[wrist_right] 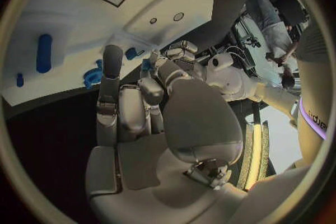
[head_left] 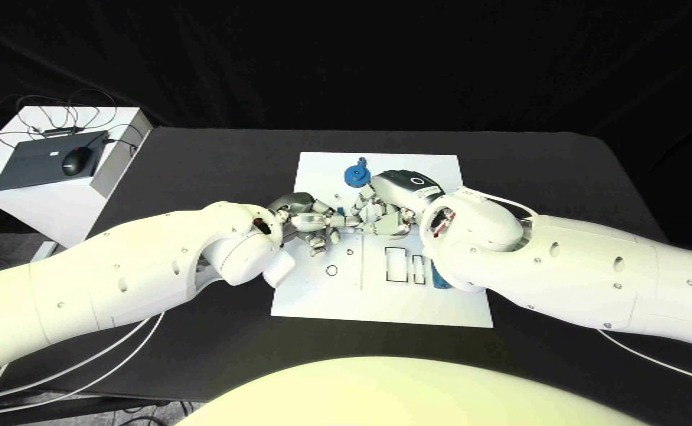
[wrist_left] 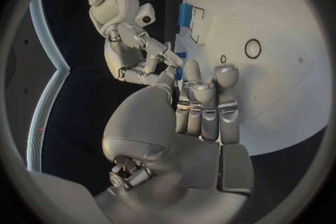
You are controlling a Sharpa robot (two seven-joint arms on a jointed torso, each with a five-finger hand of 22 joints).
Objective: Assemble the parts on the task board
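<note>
Hands were seen meeting over the middle of the task board (head_left: 378,296) in the head view: the left hand (head_left: 306,218) from nine o'clock, the right hand (head_left: 387,208) from three o'clock, fingertips touching. A blue part (head_left: 355,176) lay at twelve o'clock from them, another blue piece (head_left: 434,273) at four o'clock. In the left wrist view, a small blue part (wrist_left: 180,66) was seen between both hands' fingertips; which hand gripped it could not be told. In the right wrist view, blue parts (wrist_right: 43,52) lay on the board.

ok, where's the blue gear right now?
In the head view the blue gear lies near the far edge of the task board, just beyond the right hand, untouched.
</note>
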